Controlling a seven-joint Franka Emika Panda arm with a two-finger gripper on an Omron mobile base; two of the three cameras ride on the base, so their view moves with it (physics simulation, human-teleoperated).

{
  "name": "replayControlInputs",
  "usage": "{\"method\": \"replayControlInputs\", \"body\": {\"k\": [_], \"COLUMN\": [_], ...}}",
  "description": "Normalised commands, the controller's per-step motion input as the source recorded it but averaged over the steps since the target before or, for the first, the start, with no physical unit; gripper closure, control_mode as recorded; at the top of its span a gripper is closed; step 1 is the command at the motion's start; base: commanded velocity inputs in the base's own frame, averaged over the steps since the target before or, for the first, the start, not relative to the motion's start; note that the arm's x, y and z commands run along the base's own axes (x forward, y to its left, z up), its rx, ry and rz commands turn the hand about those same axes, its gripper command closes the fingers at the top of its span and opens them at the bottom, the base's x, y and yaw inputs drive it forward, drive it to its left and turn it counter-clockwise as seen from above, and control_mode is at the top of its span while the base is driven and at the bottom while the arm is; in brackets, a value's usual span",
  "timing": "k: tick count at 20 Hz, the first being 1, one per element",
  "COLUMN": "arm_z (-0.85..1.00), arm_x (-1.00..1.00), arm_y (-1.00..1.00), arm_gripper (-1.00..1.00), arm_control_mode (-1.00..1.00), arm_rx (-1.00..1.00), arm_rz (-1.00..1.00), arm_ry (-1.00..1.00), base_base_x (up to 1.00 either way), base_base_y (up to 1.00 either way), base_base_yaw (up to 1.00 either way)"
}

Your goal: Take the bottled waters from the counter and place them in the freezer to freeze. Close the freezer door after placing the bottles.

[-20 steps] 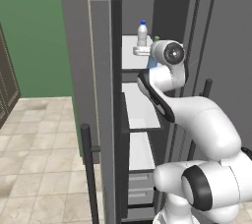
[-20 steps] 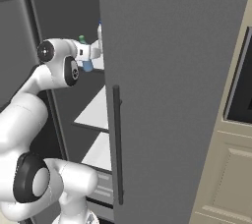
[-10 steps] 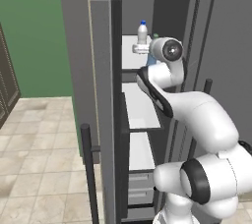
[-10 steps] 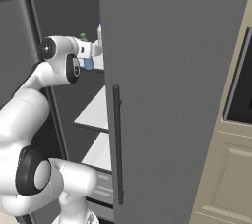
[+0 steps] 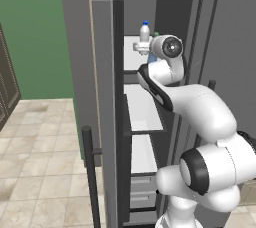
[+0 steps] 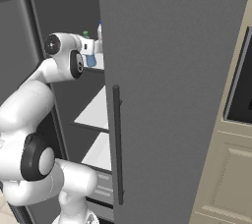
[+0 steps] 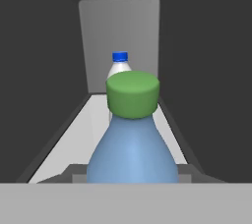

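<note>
A white robot arm reaches up into an open freezer (image 5: 145, 112), a tall grey compartment with white shelves and grey drawers at the bottom. Its claw (image 5: 141, 47) is at the level of the top shelf (image 7: 93, 120), just inside the opening. The claw is clamped on the blue bottle (image 7: 133, 154), a blue-tinted plastic bottle with a green cap. In the hand view this bottle stands upright directly in front of the claw and very close to it, its green cap near the middle of the frame.

Straight beyond the claw, farther back on the same white shelf, stands the white bottle (image 7: 118, 68), whitish-clear with a blue cap, also upright. The green cap hides its lower part, so whether the two bottles touch cannot be told. In the left base view the white bottle (image 5: 144, 32) rises just above and behind the claw. In the right base view the blue bottle (image 6: 90, 60) shows just below the claw (image 6: 93, 47), partly hidden by it.

The freezer door (image 5: 102, 97) stands open to the left of the claw, edge on, its dark bar handle (image 5: 91, 177) lower down. Below the claw are two more white shelves, then the drawers (image 5: 144, 192).
</note>
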Motion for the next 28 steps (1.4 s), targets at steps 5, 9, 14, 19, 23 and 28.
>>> {"method": "replayControlInputs", "body": {"k": [5,9,14,19,23,28], "arm_z": [-0.11,-0.15,-0.23,-0.34,-0.11,0.00], "arm_x": [0.20,0.17,0.06,0.00,0.00,0.00], "arm_y": [0.00,0.00,0.00,0.00,0.00,0.00], "arm_gripper": [1.00,1.00,1.00,1.00,1.00,1.00], "arm_control_mode": [-1.00,-1.00,-1.00,-1.00,-1.00,-1.00], "arm_rx": [0.00,0.00,0.00,0.00,0.00,0.00], "arm_rz": [0.00,0.00,0.00,0.00,0.00,0.00], "arm_ry": [0.00,-0.01,0.00,0.00,0.00,0.00], "base_base_x": [0.00,0.00,0.00,0.00,0.00,0.00], "base_base_y": [0.00,0.00,0.00,0.00,0.00,0.00], "base_base_yaw": [0.00,0.00,0.00,0.00,0.00,0.00]}}
